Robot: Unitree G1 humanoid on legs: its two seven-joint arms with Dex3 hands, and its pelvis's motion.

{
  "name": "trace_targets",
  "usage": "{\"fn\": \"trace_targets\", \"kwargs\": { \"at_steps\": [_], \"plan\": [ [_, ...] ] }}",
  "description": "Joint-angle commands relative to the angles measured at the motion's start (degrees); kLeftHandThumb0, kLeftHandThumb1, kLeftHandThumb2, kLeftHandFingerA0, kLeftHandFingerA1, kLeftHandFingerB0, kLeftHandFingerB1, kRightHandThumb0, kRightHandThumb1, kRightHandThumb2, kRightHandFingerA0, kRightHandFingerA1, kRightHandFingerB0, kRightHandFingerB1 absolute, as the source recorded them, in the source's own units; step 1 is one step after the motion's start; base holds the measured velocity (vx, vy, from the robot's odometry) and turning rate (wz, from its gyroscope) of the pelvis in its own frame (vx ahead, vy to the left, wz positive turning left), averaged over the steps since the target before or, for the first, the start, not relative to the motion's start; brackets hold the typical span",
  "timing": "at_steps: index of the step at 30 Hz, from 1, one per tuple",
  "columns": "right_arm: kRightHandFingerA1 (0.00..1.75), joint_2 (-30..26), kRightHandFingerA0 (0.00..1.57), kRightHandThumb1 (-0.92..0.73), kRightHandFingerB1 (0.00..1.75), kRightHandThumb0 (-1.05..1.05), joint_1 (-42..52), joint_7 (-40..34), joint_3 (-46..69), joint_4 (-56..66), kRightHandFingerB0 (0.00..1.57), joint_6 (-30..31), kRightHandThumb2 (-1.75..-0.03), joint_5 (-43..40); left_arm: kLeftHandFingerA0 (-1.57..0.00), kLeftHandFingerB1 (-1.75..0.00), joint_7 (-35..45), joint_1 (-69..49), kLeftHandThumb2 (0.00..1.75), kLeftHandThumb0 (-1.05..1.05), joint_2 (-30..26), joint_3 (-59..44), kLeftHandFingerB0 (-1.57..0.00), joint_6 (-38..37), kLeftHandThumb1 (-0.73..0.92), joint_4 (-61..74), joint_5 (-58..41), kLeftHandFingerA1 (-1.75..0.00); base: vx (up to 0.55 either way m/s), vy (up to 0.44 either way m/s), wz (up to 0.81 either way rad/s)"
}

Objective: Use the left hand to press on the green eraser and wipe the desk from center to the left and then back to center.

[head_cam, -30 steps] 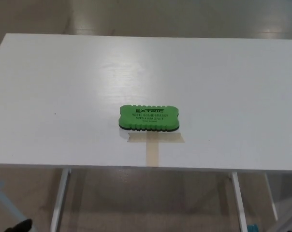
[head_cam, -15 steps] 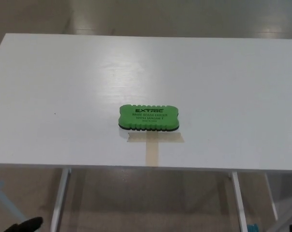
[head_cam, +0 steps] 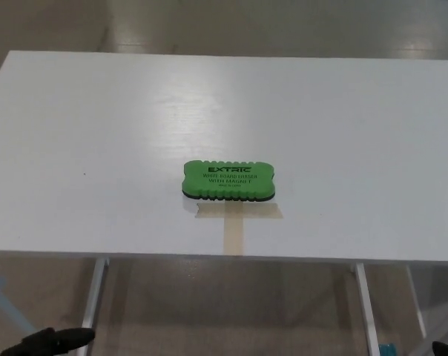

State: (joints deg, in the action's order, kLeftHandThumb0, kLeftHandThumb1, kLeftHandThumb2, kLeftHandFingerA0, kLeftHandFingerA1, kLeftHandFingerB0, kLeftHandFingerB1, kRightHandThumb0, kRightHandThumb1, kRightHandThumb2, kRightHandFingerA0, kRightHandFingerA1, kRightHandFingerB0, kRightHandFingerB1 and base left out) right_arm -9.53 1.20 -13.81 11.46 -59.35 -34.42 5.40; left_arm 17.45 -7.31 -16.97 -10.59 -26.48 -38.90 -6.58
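Green eraser [head_cam: 228,181] untouched on white desk [head_cam: 98,133]; left hand [head_cam: 50,341] low, fingers indiscernible.

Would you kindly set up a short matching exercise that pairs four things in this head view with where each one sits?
Things:
1. green eraser
2. tan tape mark
3. left hand
4. desk leg

Places:
A. bottom left corner of the picture, below the desk edge
B. near the middle of the desk top
C. under the desk's near edge, on the left
D. on the desk between the eraser and the near edge

Pairs: 1-B, 2-D, 3-A, 4-C
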Motion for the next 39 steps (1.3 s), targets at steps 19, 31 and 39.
{"fn": "trace_targets", "kwargs": {
  "at_steps": [19,31,39],
  "plan": [
    [0.68,-1.3,0.89,-0.81,0.42,-0.38,0.4,12.2,-0.2,-1.3,0.60,-2.2,-0.64,-3.2,-0.84,-0.47,33.3,-1.5,0.63,-0.33,-19.4,20.1,-0.79,27.4,0.74,58.3,-26.5,-0.49,0.00,0.000,0.00],
    [0.68,-0.9,0.89,-0.81,0.42,-0.38,0.9,13.1,0.5,-1.3,0.61,-2.6,-0.64,-4.2,-0.90,-0.46,10.4,21.4,0.64,-0.30,-4.3,18.6,-0.82,31.4,0.77,52.5,-11.6,-0.49,0.00,0.000,0.00],
    [0.69,-0.6,0.89,-0.80,0.42,-0.38,0.7,14.0,0.8,-1.2,0.61,-2.4,-0.64,-4.9,-0.91,-0.46,2.3,36.1,0.66,-0.28,2.8,19.8,-0.82,32.0,0.80,39.6,-1.4,-0.51,0.00,0.000,0.00]
  ]
}}
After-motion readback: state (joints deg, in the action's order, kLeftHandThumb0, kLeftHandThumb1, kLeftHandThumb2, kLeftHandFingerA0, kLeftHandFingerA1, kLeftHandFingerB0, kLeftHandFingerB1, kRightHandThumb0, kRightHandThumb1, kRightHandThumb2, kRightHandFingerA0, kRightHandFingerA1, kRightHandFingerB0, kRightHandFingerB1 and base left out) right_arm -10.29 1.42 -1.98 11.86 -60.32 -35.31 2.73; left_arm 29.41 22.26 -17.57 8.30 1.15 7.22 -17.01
